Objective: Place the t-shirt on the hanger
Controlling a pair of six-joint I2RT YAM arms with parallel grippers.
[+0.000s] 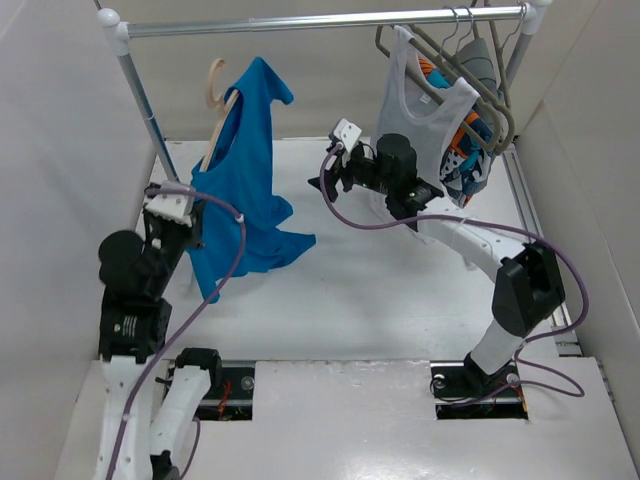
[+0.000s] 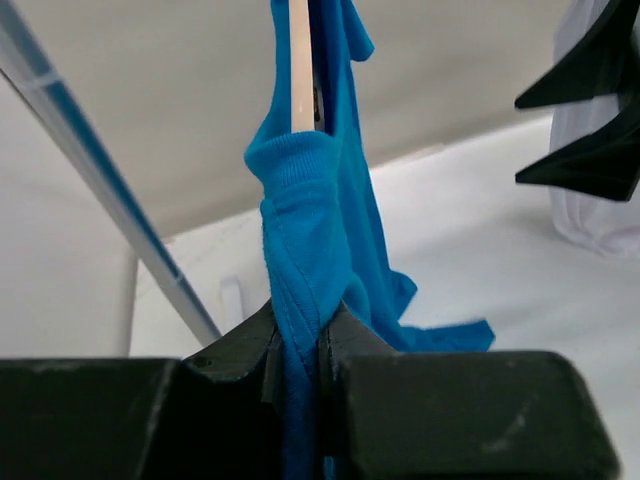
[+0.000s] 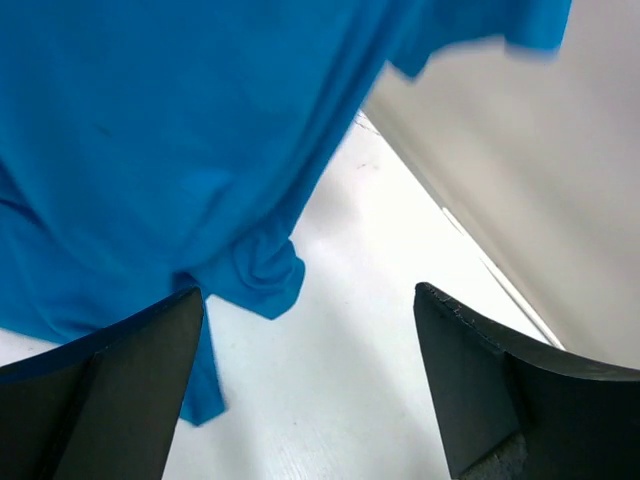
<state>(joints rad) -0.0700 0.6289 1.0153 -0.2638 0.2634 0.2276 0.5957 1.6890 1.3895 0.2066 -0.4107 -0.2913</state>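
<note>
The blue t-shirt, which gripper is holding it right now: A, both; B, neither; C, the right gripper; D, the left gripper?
D: the left gripper is shut on a fold of the t-shirt, while the right gripper stands open, holding nothing.

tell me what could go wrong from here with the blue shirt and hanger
1. The left gripper pinches only a bunched fold of the t-shirt. If it slips, the shirt and the hanger, whose hook appears to rest on nothing, could drop.
2. The right gripper is open and empty, so the side hanging above the table may slide off the hanger.
3. The white tank top hangs close beside that gripper and could snag on it.
</note>
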